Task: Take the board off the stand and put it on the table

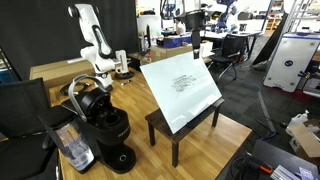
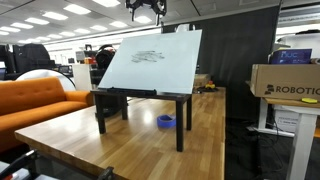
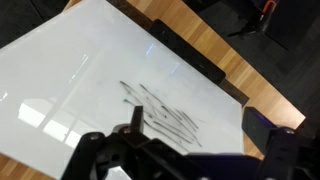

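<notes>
1. While the board [image 1: 180, 88] leans tilted on the stand [image 1: 157, 120], we see its lower edge resting along the stand's flat top and its upper edge tipped back, off the table [image 1: 215, 150].
2. We find the stand close to the near right corner of the table in that exterior view, with all the legs we can see standing on the wood.
3. In an exterior view the board [image 2: 150, 60] is about as wide as the stand [image 2: 181, 118].
4. We read a few dark scribbled lines near the middle of the board [image 3: 90, 70] in the wrist view, with the table [image 3: 232, 62] showing past its far edge.
5. We see the fingers [image 3: 282, 155] spread wide apart at the bottom of the wrist view, over the board's white face, and they grip nothing.
6. A black coffee machine [image 1: 105, 122] stands by the near left edge of the table, well apart from the stand.
7. A small blue object [image 2: 166, 121] lies on the table [image 2: 115, 145] under the stand, between its legs.
</notes>
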`<state>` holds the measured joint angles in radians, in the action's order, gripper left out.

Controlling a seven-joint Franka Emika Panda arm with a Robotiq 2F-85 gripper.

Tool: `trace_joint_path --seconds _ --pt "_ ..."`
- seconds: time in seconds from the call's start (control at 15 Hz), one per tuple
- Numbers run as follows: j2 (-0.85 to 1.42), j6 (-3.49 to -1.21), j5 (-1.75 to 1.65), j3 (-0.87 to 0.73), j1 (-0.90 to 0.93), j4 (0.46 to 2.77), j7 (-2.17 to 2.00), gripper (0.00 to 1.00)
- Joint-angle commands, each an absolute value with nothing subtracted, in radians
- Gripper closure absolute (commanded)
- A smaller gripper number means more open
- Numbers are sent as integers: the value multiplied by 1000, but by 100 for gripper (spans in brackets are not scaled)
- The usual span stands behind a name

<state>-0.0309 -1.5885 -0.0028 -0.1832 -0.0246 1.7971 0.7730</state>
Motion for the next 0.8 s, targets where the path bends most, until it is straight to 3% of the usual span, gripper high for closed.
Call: trace_joint_path --seconds 0.0,0.73 --pt "43 -1449 -6 -141 -45 1620 919 0" --pt "232 -1467 7 -120 -138 1479 1449 0"
